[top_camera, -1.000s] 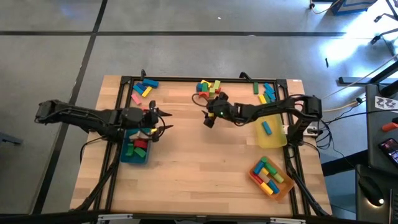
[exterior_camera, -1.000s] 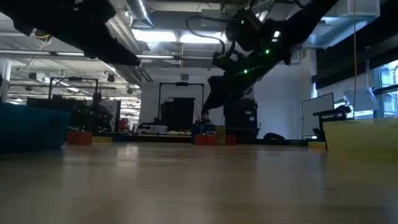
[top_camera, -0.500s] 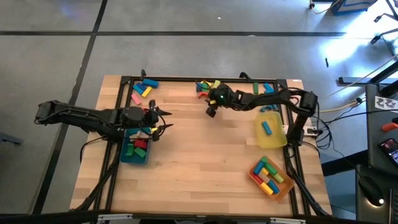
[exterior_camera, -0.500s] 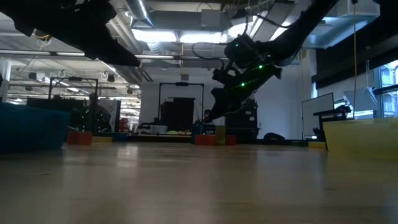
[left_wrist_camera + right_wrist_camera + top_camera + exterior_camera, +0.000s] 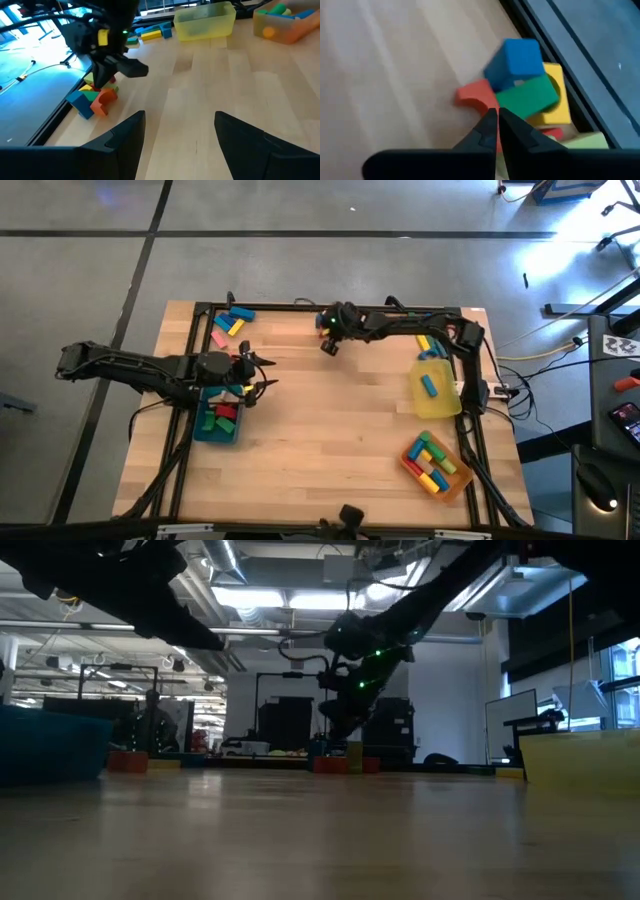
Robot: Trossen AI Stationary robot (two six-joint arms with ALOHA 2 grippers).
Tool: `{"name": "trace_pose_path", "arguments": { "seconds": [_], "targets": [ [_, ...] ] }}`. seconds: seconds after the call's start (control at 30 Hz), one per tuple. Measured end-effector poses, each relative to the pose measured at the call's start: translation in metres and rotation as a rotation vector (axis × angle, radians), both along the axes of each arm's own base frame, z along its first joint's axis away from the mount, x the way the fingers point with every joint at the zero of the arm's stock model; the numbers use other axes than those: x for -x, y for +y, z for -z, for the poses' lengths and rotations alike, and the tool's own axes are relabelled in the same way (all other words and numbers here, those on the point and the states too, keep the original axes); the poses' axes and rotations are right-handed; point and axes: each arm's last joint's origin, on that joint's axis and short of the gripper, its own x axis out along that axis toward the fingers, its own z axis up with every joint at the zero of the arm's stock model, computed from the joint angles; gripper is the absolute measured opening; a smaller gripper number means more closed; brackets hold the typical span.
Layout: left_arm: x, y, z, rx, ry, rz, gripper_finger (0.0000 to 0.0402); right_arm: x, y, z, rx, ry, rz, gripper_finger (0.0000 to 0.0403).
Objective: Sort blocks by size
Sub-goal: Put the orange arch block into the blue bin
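Wooden table (image 5: 330,440), workshop room behind it; blocks (image 5: 525,85) piled at the far edge, partly hidden behind right gripper (image 5: 497,120), fingers together, empty. Left gripper (image 5: 177,132) hovers over the teal tray (image 5: 215,430), fingers apart.

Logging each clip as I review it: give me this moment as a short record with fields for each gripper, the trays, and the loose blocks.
left gripper: open, holding nothing, hovering by the teal tray
right gripper: shut, fingertips together, nothing seen between them, at the far-edge block pile
pile: blue, green, yellow and red blocks, bunched against the table's frame
teal tray: several blocks inside
yellow tray: one blue block
orange tray: several mixed blocks
other loose blocks: small group at the far left edge
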Motion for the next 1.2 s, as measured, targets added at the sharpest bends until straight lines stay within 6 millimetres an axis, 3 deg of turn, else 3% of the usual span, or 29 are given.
{"name": "trace_pose_path", "arguments": {
  "seconds": [0.27, 0.73, 0.97, 1.2],
  "targets": [
    [0.000, 0.000, 0.000, 0.000, 0.000, 0.000, 0.0224, 0.008, -0.018, 0.012, -0.079, 0.020, 0.017, 0.0006],
    [0.000, 0.000, 0.000, 0.007, -0.005, -0.003, 0.0224, 0.007, -0.025, 0.021, -0.083, 0.022, 0.036, 0.0018],
    [0.000, 0.000, 0.000, 0.003, -0.003, -0.001, 0.0224, 0.003, -0.016, 0.023, -0.130, 0.010, -0.020, 0.0018],
    [0.000, 0.000, 0.001, 0.002, 0.008, -0.001, 0.0224, -0.004, 0.013, 0.022, -0.177, 0.055, -0.099, 0.0018]
  ]
}}
